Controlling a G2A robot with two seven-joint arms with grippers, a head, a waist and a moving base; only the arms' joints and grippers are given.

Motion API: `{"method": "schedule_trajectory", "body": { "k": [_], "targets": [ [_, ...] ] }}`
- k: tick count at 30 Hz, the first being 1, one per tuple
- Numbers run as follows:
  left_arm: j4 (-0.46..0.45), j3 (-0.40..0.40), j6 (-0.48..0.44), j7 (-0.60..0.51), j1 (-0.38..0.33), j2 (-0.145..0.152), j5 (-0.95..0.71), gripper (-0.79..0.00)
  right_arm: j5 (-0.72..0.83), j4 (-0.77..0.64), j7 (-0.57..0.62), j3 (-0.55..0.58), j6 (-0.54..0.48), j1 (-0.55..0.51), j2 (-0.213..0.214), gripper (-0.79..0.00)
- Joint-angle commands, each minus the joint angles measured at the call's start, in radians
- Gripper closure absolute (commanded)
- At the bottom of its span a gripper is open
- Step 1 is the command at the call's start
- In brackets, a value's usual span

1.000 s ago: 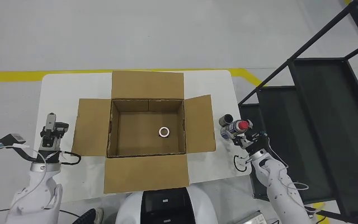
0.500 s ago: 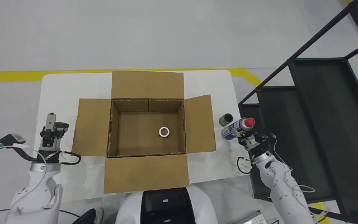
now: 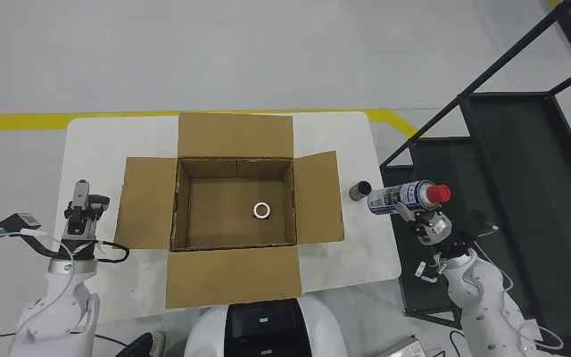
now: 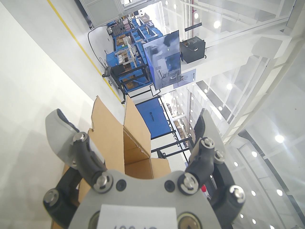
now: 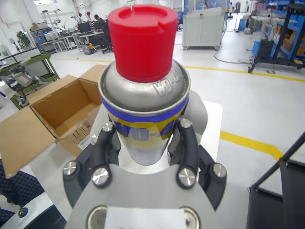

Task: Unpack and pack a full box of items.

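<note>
An open cardboard box sits mid-table with its flaps spread; a small round ring-like item lies on its floor. My right gripper is shut on a spray can with a red cap, held tilted past the table's right edge. In the right wrist view the can stands between the fingers, with the box behind it. A small dark can stands on the table right of the box. My left gripper stays open near the table's left edge, its fingers holding nothing.
A dark metal shelf rack stands just right of the table, close to the right arm. The white table has bare room at the back left and along the right side of the box. A yellow floor line runs behind the table.
My right gripper has carried the spray can rightward from beside the small dark can to beyond the table's right edge, and the can now lies more tilted. The left arm has not moved.
</note>
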Motion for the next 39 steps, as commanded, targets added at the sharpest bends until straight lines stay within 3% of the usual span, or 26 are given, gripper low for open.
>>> {"method": "schedule_trajectory", "body": {
  "k": [1, 5, 10, 16, 20, 35, 39],
  "targets": [
    [0.000, 0.000, 0.000, 0.000, 0.000, 0.000, 0.000, -0.785, 0.006, -0.092, 0.018, -0.009, -0.005, -0.012, -0.001, 0.000],
    [0.000, 0.000, 0.000, 0.000, 0.000, 0.000, 0.000, -0.785, 0.027, -0.213, 0.079, -0.060, -0.023, -0.010, -0.002, 0.000],
    [0.000, 0.000, 0.000, 0.000, 0.000, 0.000, 0.000, -0.785, 0.138, -0.293, 0.264, -0.192, -0.108, 0.025, 0.001, 0.000],
    [0.000, 0.000, 0.000, 0.000, 0.000, 0.000, 0.000, -0.785, 0.389, -0.285, 0.603, -0.374, -0.046, 0.141, 0.004, 0.000],
    [0.000, 0.000, 0.000, 0.000, 0.000, 0.000, 0.000, -0.785, 0.585, -0.262, 0.761, -0.422, 0.009, 0.200, 0.009, 0.000],
    [0.000, 0.000, 0.000, 0.000, 0.000, 0.000, 0.000, -0.785, 0.615, -0.257, 0.778, -0.420, 0.010, 0.208, 0.011, 0.000],
    [0.000, 0.000, 0.000, 0.000, 0.000, 0.000, 0.000, -0.785, 0.639, -0.259, 0.827, -0.438, 0.061, 0.232, 0.012, 0.000]
  ]
}}
